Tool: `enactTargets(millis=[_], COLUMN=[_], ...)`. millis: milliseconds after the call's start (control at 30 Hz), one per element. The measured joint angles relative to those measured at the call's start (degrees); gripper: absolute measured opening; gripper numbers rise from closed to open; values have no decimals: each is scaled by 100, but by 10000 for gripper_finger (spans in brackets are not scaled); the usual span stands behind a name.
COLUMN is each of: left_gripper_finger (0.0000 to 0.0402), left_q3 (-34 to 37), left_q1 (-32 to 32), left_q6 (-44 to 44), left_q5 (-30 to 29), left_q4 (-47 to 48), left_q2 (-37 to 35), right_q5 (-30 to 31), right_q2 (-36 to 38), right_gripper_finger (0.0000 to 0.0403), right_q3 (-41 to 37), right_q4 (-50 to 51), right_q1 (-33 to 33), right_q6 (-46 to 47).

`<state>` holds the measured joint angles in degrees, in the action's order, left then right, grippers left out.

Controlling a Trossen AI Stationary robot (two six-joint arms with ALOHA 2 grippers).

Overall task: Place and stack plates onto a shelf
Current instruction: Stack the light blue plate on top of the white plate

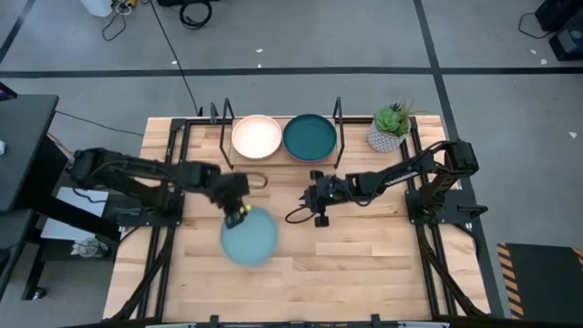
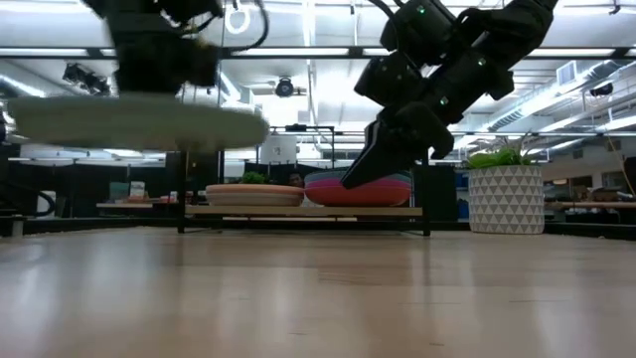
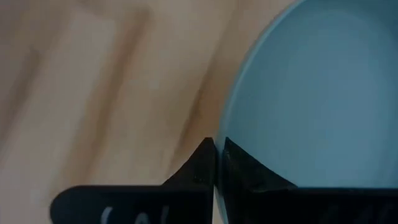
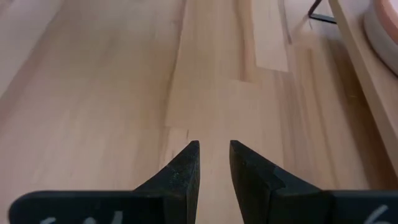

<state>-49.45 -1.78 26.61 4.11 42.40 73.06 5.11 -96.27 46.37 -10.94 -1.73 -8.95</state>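
Left pincer (image 1: 239, 215), left of centre in the high view, closed tight on the rim of the light teal plate (image 1: 249, 236), fingers nearly meeting in the wrist view. Plate carried level and clear of the tabletop (image 1: 364, 264), at the upper left of the low view, probably so it can pass over the shelf (image 1: 278, 159) edge. On the shelf, top centre of the high view, two stacks side by side: cream plate (image 1: 256, 137) topping the left one, dark teal plate (image 1: 310, 137) topping the right, magenta plate (image 2: 383, 191) visible lower down. Right pincer (image 1: 319, 202), right of centre, holding nothing, fingers a narrow gap apart, hanging just in front of the shelf, apparently waiting out of the way. Potted plant (image 1: 392, 128) beside the shelf's right end.
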Motion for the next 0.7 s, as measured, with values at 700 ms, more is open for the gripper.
enactTargets(millis=[700], left_gripper_finger=[14], left_q3=[-2899], left_q1=[3381], left_q6=[-3665], left_q5=[-776], left_q4=[927], left_q2=[1510], right_q5=[1075], right_q2=[4], right_gripper_finger=[93], right_q3=[-2], right_q4=[47], right_q1=[-702], right_q6=[700])
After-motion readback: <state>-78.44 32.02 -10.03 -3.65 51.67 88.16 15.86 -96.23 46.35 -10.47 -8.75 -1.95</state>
